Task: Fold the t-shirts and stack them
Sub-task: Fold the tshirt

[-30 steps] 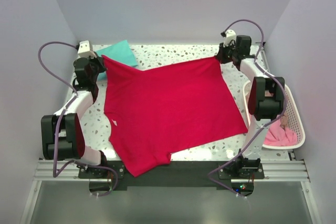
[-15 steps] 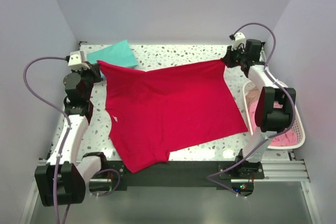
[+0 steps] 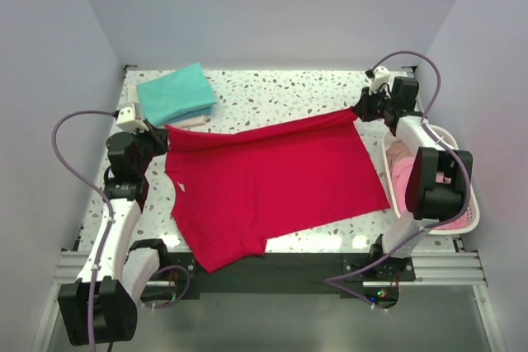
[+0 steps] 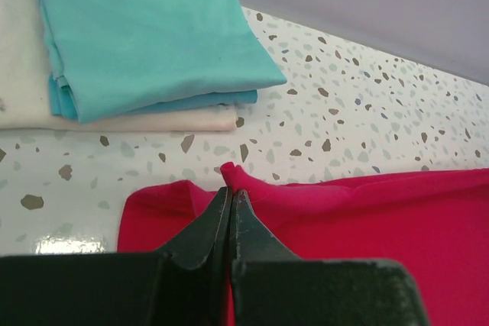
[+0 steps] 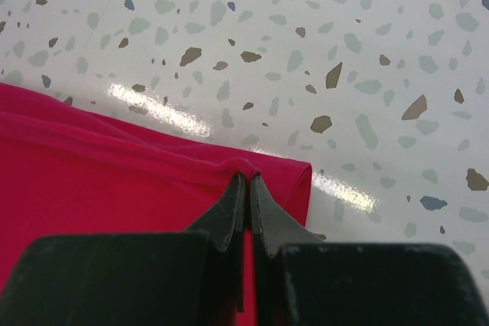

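A crimson-red t-shirt lies spread over the speckled table, its far edge lifted and doubled over. My left gripper is shut on that edge's left corner; in the left wrist view the pinched red cloth bulges past the left gripper. My right gripper is shut on the right corner, and in the right wrist view the right gripper nips a fold of the red cloth. A folded teal t-shirt lies on a folded cream one at the far left.
A white mesh basket holding pink cloth stands at the table's right edge beside the right arm. The shirt's near corner hangs over the table's front edge. Bare speckled table lies behind the red shirt.
Both grippers have drawn the shirt's far edge toward the near side, folding it over. The left arm moved level toward the near side, uncovering the teal and cream stack.
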Controlling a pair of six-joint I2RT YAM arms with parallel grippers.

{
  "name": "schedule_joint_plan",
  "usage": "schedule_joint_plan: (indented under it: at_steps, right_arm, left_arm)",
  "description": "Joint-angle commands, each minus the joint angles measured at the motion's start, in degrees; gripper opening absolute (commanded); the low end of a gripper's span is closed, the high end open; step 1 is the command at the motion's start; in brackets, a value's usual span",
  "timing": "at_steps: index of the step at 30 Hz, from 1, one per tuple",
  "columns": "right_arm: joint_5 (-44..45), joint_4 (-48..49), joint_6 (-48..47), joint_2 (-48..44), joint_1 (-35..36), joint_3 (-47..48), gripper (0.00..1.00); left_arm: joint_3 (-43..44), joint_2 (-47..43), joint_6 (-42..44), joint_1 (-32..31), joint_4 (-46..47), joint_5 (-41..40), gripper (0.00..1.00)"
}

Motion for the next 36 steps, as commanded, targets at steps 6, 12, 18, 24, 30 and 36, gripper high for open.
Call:
schedule_joint_plan:
  at_steps: [6,12,18,24,30,36]
  right_arm:
    - [-1.66,2.68,-3.01,-2.61,-1.23,-0.99,0.0]
    - [-1.05,2.68,-4.41,-1.73,-1.67,-1.35,0.0]
    - [-0.78,2.68,-5.65,-0.06,-2.2,-1.08,0.0]
    - [-0.52,0.14,-8.89,-0.32,-2.37,-2.05,0.0]
    - [0.44,-5.31,-17.05,-3.04,-2.9,-3.72,0.15]
    - [-0.25,-12.51,-24.98,-5.94,-3.87,-3.9,0.52]
  left_arm:
    - [-1.82,-4.2,-2.72,0.44,-4.72,3.27,0.0]
    - [-2.61,-6.22,-3.6,0.52,-8.5,4.06,0.0]
    - [-3.14,-7.54,-4.91,0.52,-11.66,5.2,0.0]
    - [-2.35,-8.34,-6.49,0.44,-16.23,6.25,0.0]
    - [-1.29,-5.88,-7.99,0.52,-23.0,13.0,0.05]
    - [1.95,-6.66,-6.86,0.52,-29.86,19.0,0.61]
